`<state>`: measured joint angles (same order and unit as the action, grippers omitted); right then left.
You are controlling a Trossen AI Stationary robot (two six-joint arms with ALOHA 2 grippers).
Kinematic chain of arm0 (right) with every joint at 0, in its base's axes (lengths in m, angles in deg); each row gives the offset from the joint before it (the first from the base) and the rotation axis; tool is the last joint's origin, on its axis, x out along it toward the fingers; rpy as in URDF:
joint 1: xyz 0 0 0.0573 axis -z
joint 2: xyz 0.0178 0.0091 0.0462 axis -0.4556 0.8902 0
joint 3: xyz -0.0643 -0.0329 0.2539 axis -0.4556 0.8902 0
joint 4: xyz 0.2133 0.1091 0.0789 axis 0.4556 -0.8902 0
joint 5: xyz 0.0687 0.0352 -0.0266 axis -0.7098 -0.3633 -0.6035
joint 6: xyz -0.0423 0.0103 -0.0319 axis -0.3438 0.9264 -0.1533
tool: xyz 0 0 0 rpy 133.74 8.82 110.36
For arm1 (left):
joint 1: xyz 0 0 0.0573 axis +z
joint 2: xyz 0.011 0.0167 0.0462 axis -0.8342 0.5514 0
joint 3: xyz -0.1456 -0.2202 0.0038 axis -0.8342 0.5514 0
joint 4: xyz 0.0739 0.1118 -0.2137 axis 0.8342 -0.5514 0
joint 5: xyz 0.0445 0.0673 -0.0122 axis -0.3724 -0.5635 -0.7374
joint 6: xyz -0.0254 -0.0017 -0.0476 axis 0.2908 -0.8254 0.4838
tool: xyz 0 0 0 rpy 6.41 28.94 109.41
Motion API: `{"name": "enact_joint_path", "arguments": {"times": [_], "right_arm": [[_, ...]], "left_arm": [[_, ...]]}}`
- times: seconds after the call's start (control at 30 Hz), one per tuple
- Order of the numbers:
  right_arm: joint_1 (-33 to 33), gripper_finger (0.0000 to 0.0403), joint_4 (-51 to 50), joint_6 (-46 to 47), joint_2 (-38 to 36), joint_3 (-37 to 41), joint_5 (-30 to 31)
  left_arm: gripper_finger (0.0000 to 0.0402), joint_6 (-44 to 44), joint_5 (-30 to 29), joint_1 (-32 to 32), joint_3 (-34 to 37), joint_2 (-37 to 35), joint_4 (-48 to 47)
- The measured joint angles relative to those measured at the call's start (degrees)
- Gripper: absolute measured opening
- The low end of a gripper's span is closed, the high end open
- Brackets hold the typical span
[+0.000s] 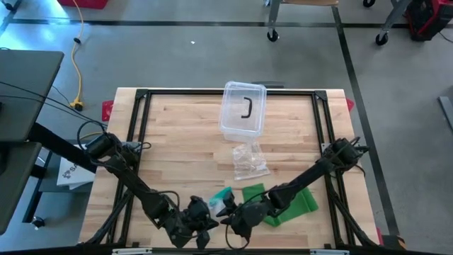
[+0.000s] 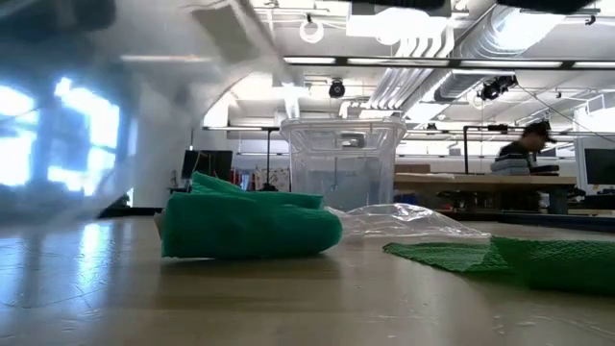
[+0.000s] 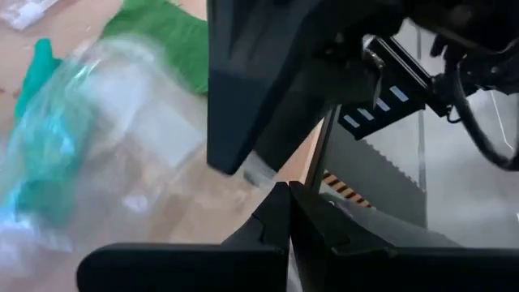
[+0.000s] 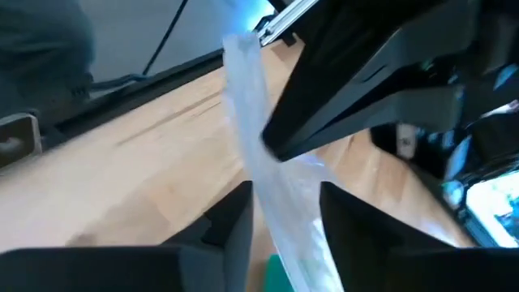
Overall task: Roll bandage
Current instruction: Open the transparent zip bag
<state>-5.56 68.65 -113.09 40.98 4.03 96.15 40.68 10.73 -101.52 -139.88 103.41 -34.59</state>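
A teal bandage lies on the table near its front edge, next to a clear plastic wrapper. A loose green bandage lies spread to its right. My left gripper is shut at the wrapper's near side. My right gripper comes in from the right. Its fingers stand apart with a band of the wrapper running between them. My left gripper's shut fingertips meet the wrapper's clear band, coming from the table's left. The film seems pinched there, and a whitish bit shows at the tips. My right gripper has the band between its fingers; I cannot tell whether they touch it.
A clear lidded container stands at the far middle of the table. A second clear plastic bag lies between it and the bandages. A black frame runs along the table's edges. A person sits in the room behind.
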Motion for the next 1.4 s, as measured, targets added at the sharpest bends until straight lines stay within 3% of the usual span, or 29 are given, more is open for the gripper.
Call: {"name": "enact_joint_path", "arguments": {"times": [0.23, 0.33, 0.5, 0.6, 0.7, 0.87, 1.0, 1.23, 1.4], "right_arm": [[-0.12, 0.0011, -0.41, 11.05, 0.17, 0.01, -1.32], [-0.19, 0.0012, -0.50, 20.22, -0.24, 0.01, -2.32], [0.61, 0.0005, -4.78, 32.30, -2.29, 0.03, -15.20], [0.57, 0.0003, -5.47, 35.79, -2.85, 0.05, -23.51], [0.46, 0.0003, -4.57, 39.20, -3.31, 0.05, -26.52], [1.49, 0.0002, -0.72, 45.06, -3.35, 0.09, -25.40], [2.11, 0.0001, 1.28, 50.55, -3.92, 0.07, -22.11], [2.14, 0.0001, -4.33, 61.42, -7.39, 0.07, -13.96], [1.85, 0.0001, -5.69, 62.66, -9.06, 0.07, -10.26]], "left_arm": [[0.0000, -2.48, -0.84, -0.12, 0.00, -0.93, -0.31], [0.0004, -4.10, -1.33, -0.87, 0.00, -3.40, -3.26], [0.0011, -9.72, -3.25, -4.52, -0.02, -8.85, -11.14], [0.0010, -19.06, -7.12, -7.57, -0.02, -9.68, -11.77], [0.0006, -31.95, -12.01, -9.81, -0.04, -7.79, -6.44], [0.0015, -48.19, -18.51, -11.18, -0.07, -2.56, 4.30], [0.0052, -47.89, -19.80, -11.07, -0.07, -0.71, 5.38], [0.0138, -46.93, -23.30, -12.24, -0.07, -0.74, 3.45], [0.0164, -50.06, -26.82, -12.47, -0.07, -0.74, 3.16]]}}
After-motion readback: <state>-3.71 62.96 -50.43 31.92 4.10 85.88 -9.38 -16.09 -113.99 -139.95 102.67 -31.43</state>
